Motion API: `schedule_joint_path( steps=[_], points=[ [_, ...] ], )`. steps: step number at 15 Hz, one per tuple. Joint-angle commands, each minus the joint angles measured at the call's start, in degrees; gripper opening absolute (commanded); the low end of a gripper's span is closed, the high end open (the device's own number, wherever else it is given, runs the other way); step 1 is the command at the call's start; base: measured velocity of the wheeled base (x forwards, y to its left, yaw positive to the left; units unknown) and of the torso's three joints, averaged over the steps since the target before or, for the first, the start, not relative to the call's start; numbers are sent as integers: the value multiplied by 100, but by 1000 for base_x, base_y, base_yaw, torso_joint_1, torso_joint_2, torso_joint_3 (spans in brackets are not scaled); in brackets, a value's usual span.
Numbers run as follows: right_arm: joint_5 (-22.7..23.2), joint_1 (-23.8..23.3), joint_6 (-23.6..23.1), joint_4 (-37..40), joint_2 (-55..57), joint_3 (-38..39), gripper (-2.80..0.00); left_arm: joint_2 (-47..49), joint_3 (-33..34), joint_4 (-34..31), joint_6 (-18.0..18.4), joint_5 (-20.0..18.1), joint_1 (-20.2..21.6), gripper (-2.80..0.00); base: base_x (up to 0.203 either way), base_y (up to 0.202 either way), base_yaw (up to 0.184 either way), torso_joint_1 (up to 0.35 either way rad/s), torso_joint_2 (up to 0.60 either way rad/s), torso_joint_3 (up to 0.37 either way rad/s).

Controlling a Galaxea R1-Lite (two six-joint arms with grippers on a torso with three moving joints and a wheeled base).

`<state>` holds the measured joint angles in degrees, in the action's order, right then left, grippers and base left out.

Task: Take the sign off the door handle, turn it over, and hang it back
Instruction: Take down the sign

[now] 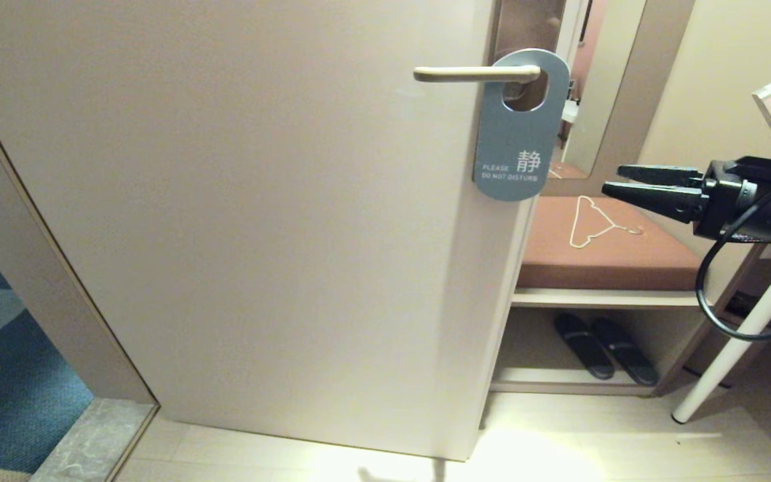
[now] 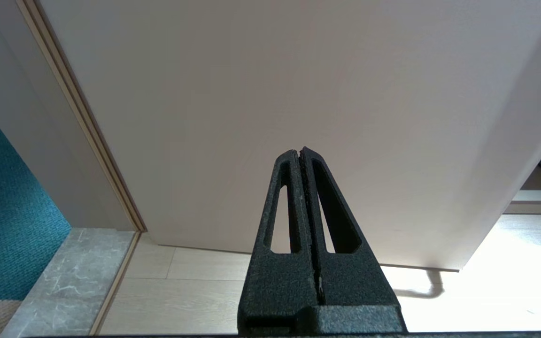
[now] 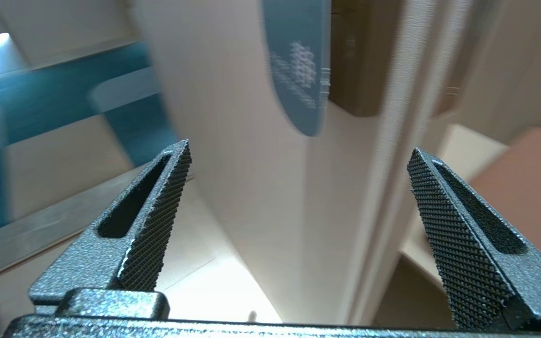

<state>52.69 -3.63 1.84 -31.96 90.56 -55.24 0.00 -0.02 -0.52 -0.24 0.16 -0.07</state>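
Head cam: high up, looks fwd and down at the door point(image 1: 258, 221), mid range; takes in the handle point(image 1: 472, 73), the sign point(image 1: 519, 134), floor and a bench point(image 1: 603, 258) to the right, w/ the right hand point(image 1: 616, 181) level at that side.

Left wrist cam: low, behind the left hand point(image 2: 301, 152), faces the door's point(image 2: 275, 94) lower part and the floor, fairly near.

Right wrist cam: behind the right hand point(image 3: 298, 159), tilted down along the door edge point(image 3: 261, 188), off to the right of the sign's point(image 3: 298, 61) lower end.

All 3 share the door; head and right wrist share the sign.
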Motion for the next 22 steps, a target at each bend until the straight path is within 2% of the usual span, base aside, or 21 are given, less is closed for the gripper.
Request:
schedule_joint_path(
  steps=[1,4,6,12,22],
  points=[
    [195,-12,0,111,169,-273,0,9,-3,-5,-2,2,-1,-280,0,0,0,0,0,0],
    [726,3,2,597,338,-716,0,9,-4,-5,-2,2,7,-280,0,0,0,0,0,0],
    [915,49,9,824,421,-932,0,9,2,0,-2,2,-1,-280,0,0,0,0,0,0],
    [924,363,4,955,858,-1492,0,9,-6,-8,-2,2,-1,-280,0,0,0,0,0,0],
    [926,438,9,956,1414,-2158,0,9,2,0,-2,2,-1,-280,0,0,0,0,0,0]
  ],
)
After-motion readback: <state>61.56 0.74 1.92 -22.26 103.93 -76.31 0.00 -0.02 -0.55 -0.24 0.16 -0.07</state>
